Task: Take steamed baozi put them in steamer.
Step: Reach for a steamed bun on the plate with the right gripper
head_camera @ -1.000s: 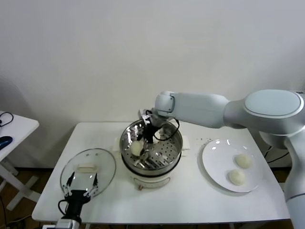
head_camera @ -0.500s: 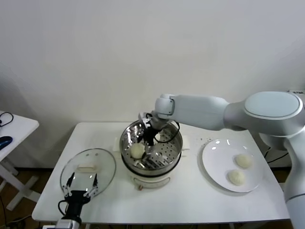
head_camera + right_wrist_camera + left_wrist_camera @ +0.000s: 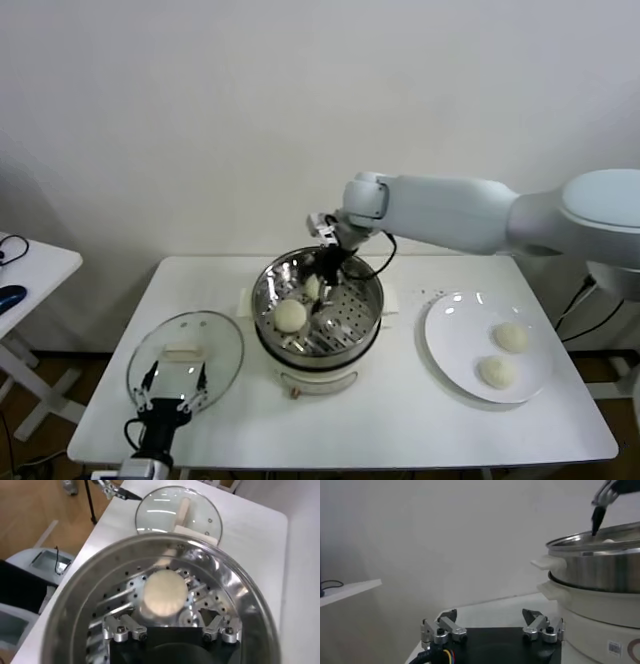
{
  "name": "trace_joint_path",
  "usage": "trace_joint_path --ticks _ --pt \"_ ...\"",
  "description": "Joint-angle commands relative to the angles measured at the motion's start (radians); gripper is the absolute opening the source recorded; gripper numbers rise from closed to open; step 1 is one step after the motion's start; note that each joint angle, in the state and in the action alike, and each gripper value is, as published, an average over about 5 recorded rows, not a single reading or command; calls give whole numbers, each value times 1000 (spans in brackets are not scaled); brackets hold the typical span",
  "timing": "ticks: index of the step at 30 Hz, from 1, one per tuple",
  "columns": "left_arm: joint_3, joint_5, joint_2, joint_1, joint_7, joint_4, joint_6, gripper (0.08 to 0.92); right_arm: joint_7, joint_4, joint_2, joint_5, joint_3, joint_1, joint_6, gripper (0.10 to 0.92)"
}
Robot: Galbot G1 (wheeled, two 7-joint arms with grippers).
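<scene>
Lid [image 3: 186, 356], glass w/ white knob, lies flat on table [image 3: 400, 420] at left. Left gripper [image 3: 171, 391] parked at table's near-left edge just beside lid, jaws spread wide, nothing in them. Steamer [image 3: 316, 318] sits mid-table, steel pot on cream base. One baozi [image 3: 290, 315] rests on perforated floor, left part of basket; 2nd pale bun [image 3: 312, 287] partly hidden behind right gripper's fingers. Right gripper [image 3: 330, 262] hangs over back rim of pot, jaws wide apart, gripping nothing. Plate [image 3: 452, 340] at right carries two more baozi [image 3: 511, 337], [image 3: 497, 372], near each other, not touching.
</scene>
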Motion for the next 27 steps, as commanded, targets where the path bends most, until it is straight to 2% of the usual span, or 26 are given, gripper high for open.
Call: trace_joint_path --ticks 1,7,13,19,27 --pt "1 -3 5 -8 -1 3 5 823 -83 217 -335 -97 -96 204 46 823" --pt "7 -1 9 -22 -1 1 15 823 -131 280 -560 -339 -119 180 109 823" --pt "5 0 12 -26 -2 3 15 823 -138 261 -708 -511 -7 31 128 823" --pt "3 4 11 -15 -1 -1 14 823 -137 188 -763 -653 149 -188 149 823" --pt "-4 10 7 -4 -2 -3 15 823 -128 104 -744 -758 338 -450 156 823"
